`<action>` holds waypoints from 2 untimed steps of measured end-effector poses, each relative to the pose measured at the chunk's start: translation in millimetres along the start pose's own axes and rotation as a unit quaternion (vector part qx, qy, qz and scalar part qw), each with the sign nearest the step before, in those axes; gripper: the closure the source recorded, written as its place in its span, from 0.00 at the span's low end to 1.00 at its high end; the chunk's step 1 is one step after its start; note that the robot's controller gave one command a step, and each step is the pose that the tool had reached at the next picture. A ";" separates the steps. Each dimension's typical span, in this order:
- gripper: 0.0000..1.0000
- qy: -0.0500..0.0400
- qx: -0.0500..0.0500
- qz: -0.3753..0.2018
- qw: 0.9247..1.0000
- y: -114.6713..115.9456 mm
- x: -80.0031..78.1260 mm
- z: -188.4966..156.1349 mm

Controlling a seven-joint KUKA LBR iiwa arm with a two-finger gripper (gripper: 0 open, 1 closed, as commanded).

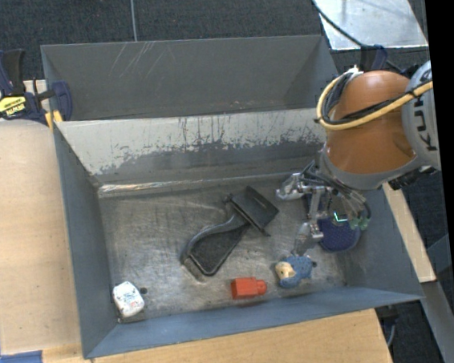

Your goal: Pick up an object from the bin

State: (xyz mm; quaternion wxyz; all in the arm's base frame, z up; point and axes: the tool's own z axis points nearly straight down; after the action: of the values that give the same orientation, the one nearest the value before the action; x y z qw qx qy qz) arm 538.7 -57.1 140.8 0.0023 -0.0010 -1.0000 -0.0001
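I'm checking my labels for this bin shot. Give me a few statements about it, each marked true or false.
1. The red block lies near the front wall of the bin. True.
2. The white thing sits in the far right corner. False: it is in the near left corner.
3. The claw is at the bin's right side, beside a dark blue round thing. True.
4. The black scoop leans on the left wall. False: it lies mid-floor, clear of that wall.
5. The blue toy lies right of the red block. True.
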 end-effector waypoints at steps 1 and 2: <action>0.00 -0.016 0.001 0.001 1.000 93.1 -20.5 55.9; 0.00 -0.021 0.002 0.001 1.000 136.0 -2.3 59.8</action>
State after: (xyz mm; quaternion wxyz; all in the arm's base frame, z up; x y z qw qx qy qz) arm 541.0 78.9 81.0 -0.0189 -0.0016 -0.9998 0.0022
